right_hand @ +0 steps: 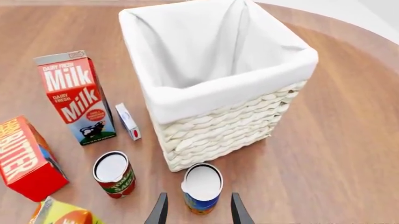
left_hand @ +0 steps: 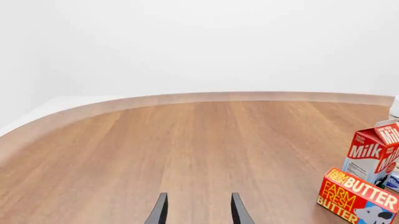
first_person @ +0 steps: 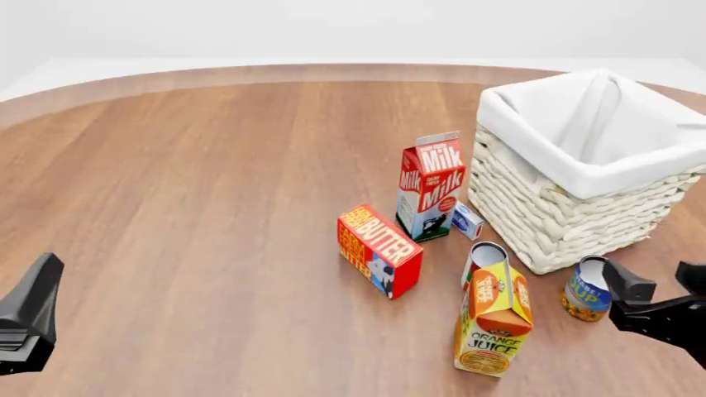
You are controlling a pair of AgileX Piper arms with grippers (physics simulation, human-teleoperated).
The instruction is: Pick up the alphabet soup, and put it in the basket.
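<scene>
The alphabet soup (right_hand: pixel 202 188), a small can with a blue label, yellow-orange lower band and pale top, stands upright on the table just in front of the basket (right_hand: pixel 218 100). In the front view the alphabet soup (first_person: pixel 587 289) is at the lower right, beside the basket (first_person: pixel 574 178). My right gripper (right_hand: pixel 198 198) is open, its fingertips on either side of the near part of the can, not closed on it; it also shows in the front view (first_person: pixel 653 283). My left gripper (left_hand: pixel 198 198) is open and empty over bare wood, at the front view's lower left (first_person: pixel 35 289).
A red-and-white can (first_person: pixel 484 260), an orange juice carton (first_person: pixel 493 318), a butter box (first_person: pixel 379 250), a milk carton (first_person: pixel 431 186) and a small white box (first_person: pixel 468 221) stand left of the soup. The red-and-white can (right_hand: pixel 114 175) stands well left of the soup.
</scene>
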